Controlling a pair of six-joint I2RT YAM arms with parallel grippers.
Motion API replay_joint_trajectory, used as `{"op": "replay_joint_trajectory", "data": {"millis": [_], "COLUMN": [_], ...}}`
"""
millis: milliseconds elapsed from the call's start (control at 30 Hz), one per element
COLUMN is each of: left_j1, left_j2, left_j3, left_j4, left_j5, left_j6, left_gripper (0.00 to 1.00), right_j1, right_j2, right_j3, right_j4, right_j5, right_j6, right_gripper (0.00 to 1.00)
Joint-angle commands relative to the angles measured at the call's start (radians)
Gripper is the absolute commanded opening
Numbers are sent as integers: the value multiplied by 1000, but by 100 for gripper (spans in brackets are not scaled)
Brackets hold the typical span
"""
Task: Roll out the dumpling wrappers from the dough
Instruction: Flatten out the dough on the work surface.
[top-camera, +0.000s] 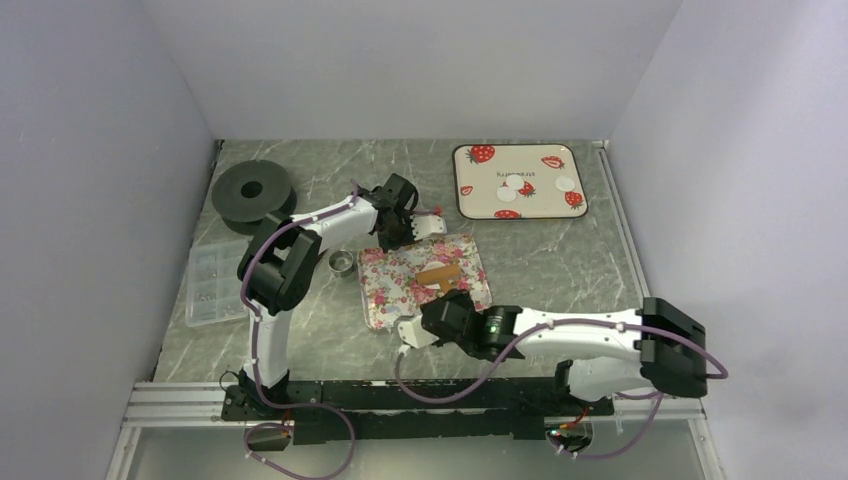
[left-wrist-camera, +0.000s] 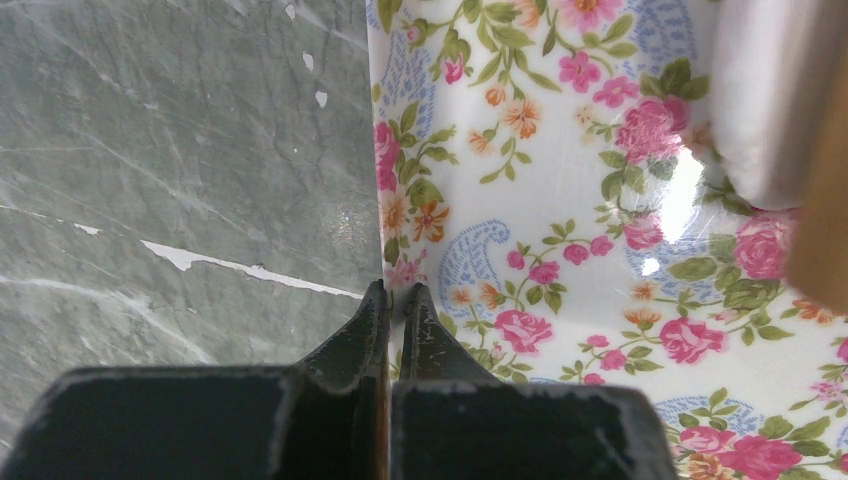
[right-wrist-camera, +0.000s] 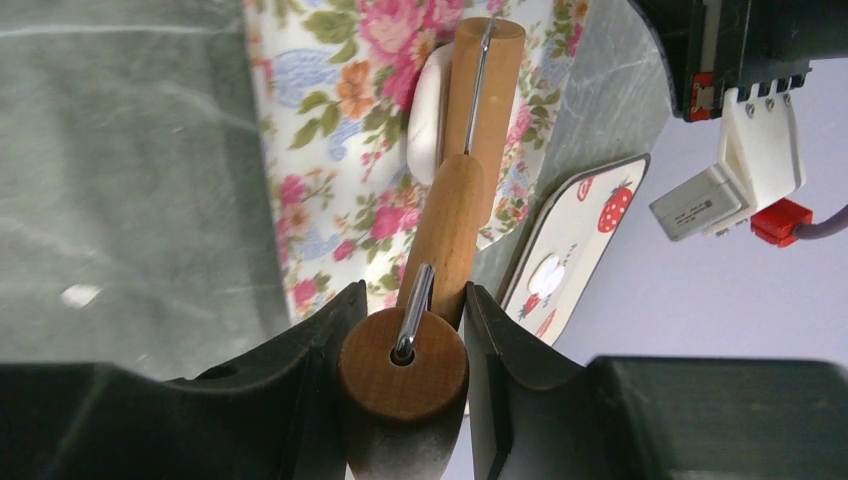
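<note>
A flowered tray (top-camera: 385, 300) lies mid-table. On it a wooden rolling pin (right-wrist-camera: 470, 150) rests over a white lump of dough (right-wrist-camera: 426, 120). My right gripper (right-wrist-camera: 410, 300) is shut on the pin's near handle, at the tray's front edge (top-camera: 448, 303). At the tray's back left edge my left gripper (left-wrist-camera: 397, 295) is shut, one finger on each side of the tray's rim (left-wrist-camera: 380, 180). Dumpling wrappers (top-camera: 515, 187), small white discs, lie on the strawberry tray (top-camera: 480, 205) at the back right, one also showing in the right wrist view (right-wrist-camera: 545, 272).
A small metal ring cutter (top-camera: 343, 262) stands just left of the flowered tray. Left of that lie a clear plastic box (top-camera: 213, 283) and a black spool (top-camera: 252, 190). White walls close in the marble table on three sides.
</note>
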Motion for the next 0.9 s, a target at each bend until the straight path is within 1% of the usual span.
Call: {"op": "replay_joint_trajectory", "data": {"millis": [0, 100, 167, 333, 500, 600, 733, 867], "left_j1": [-34, -33, -34, -34, -34, -34, -36, -36], "left_j2": [122, 123, 124, 127, 130, 125, 131, 129], "left_j3": [-81, -82, -83, -83, -84, -85, -74, -84], "left_j4": [-96, -94, -94, -91, -95, -92, -103, -91], "left_j5": [26, 25, 25, 26, 23, 25, 29, 24], "left_j6": [29, 31, 31, 31, 31, 32, 28, 33], "left_gripper": [0, 0, 0, 0, 0, 0, 0, 0], "right_j1": [65, 76, 68, -12, -48, -41, 53, 93], "right_j2": [-51, -65, -60, 20, 57, 55, -31, -74], "right_j3": [-79, -82, -92, -61, -56, -46, -72, -73], "right_j4": [-413, -430, -391, -278, -233, -281, -358, -415], "right_j5": [-127, -129, -129, -148, -164, -162, -147, -152], "right_j6": [179, 205, 172, 69, 23, 68, 150, 225], "right_gripper": [0, 0, 0, 0, 0, 0, 0, 0]}}
